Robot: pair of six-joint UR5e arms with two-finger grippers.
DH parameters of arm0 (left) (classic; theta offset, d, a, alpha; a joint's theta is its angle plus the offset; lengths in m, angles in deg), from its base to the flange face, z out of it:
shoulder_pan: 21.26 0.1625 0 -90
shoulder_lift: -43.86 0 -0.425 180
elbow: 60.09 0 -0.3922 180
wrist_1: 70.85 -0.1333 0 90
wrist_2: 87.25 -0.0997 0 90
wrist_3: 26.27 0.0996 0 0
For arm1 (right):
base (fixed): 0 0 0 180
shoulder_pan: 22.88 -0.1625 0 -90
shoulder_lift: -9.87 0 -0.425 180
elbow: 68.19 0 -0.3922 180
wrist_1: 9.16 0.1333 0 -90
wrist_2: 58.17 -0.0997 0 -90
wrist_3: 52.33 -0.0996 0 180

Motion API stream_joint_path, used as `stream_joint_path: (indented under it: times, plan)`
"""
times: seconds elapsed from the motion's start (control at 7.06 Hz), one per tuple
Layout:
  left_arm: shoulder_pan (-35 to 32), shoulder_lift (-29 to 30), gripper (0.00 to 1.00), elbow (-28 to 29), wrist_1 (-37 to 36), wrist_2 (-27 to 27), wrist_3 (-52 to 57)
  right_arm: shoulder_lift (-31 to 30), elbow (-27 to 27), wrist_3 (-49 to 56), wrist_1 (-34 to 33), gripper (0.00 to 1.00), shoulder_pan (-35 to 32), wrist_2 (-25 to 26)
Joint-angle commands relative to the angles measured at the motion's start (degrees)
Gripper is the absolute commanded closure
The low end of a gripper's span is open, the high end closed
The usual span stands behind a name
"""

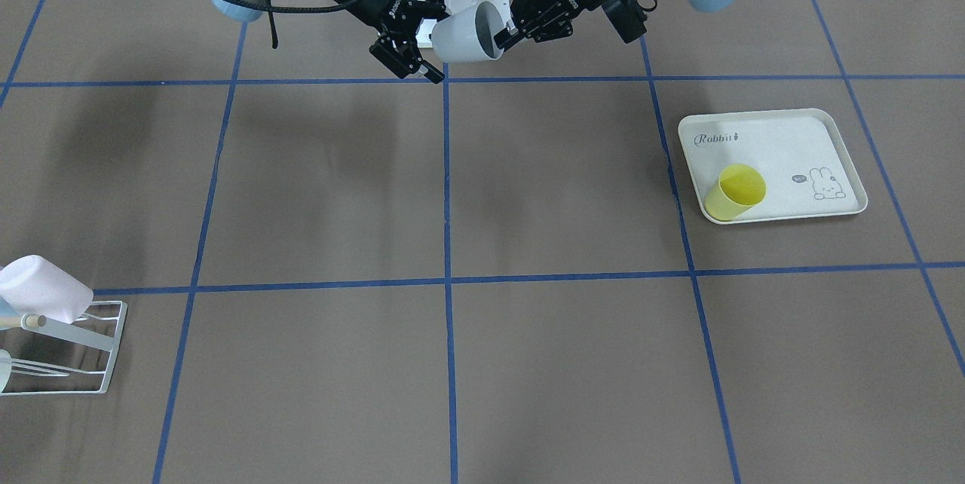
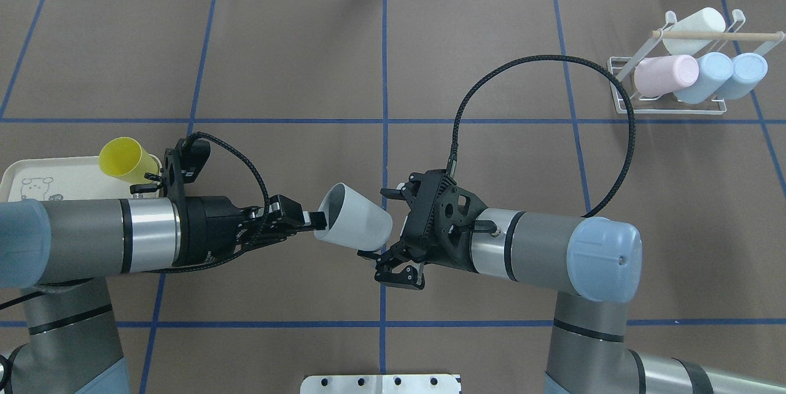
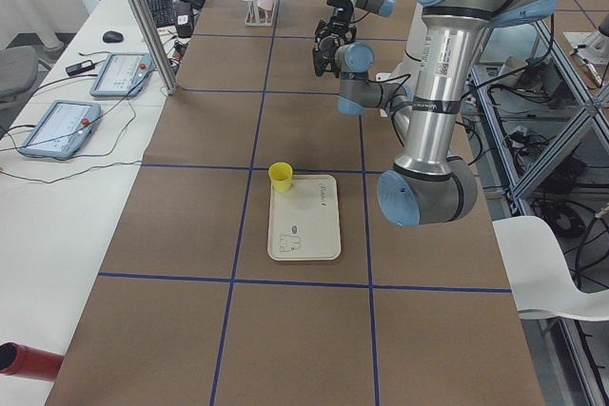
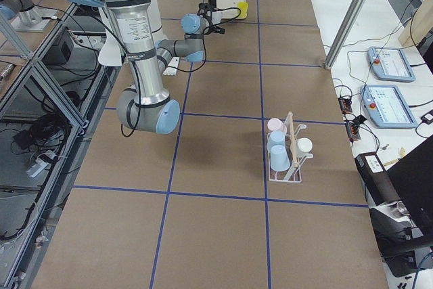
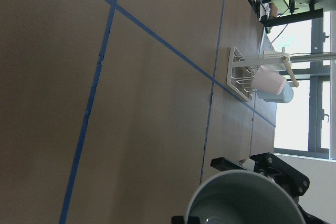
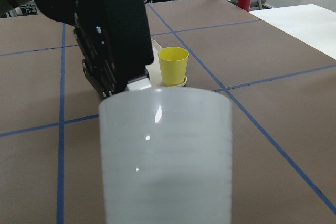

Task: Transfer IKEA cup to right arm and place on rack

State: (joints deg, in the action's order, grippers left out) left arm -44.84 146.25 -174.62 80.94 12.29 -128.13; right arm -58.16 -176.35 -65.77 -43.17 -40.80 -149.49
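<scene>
A brown table cover (image 2: 491, 154), ruled into large squares by blue tape lines (image 1: 446, 243), spans the whole work area. Above its middle, near the robot's base, the pale grey-white cup (image 2: 359, 225) lies tilted on its side in the air, clear of the surface. The left gripper (image 2: 312, 220) pinches the cup's rim, one finger inside the mouth and one outside. The right gripper (image 2: 388, 231) faces the cup's closed base with its fingers spread wide, one on each side of the base; whether they touch it cannot be told. The right arm (image 2: 552, 247) carries a thick black cable (image 2: 631, 136) that loops high over the table. Well apart, at the far corner on the robot's right, stands the white wire rack (image 2: 616, 99) with its wooden rod (image 2: 712, 34); it holds a white cup (image 2: 694, 23), a pink cup (image 2: 660, 75) and two pale blue cups (image 2: 706, 78). On the robot's left lies a cream rabbit-print tray (image 1: 799, 145), with a yellow cup (image 1: 735, 192) standing mouth up at one corner. Beyond the far edge of the table runs a white bench (image 3: 38, 206) with two tablet-like pendants (image 3: 57, 125) and loose wires. A white chair (image 3: 557, 278) stands behind the robot, and a red cylinder (image 3: 27, 360) stands upright at the bench's near end.
</scene>
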Motion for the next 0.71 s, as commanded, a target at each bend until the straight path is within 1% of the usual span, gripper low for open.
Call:
stream_joint_path:
  times: [0.0, 0.57]
  plan:
    - [0.03, 0.0, 1.0, 0.1, 0.0, -0.05, 0.0, 0.01, -0.29, 0.0, 0.0, 0.06, 0.0, 0.0]
    - [0.03, 0.79, 1.0, 1.07, 0.0, -0.05, 0.0, -0.08, -0.38, 0.0, 0.0, 0.08, 0.0, 0.0]
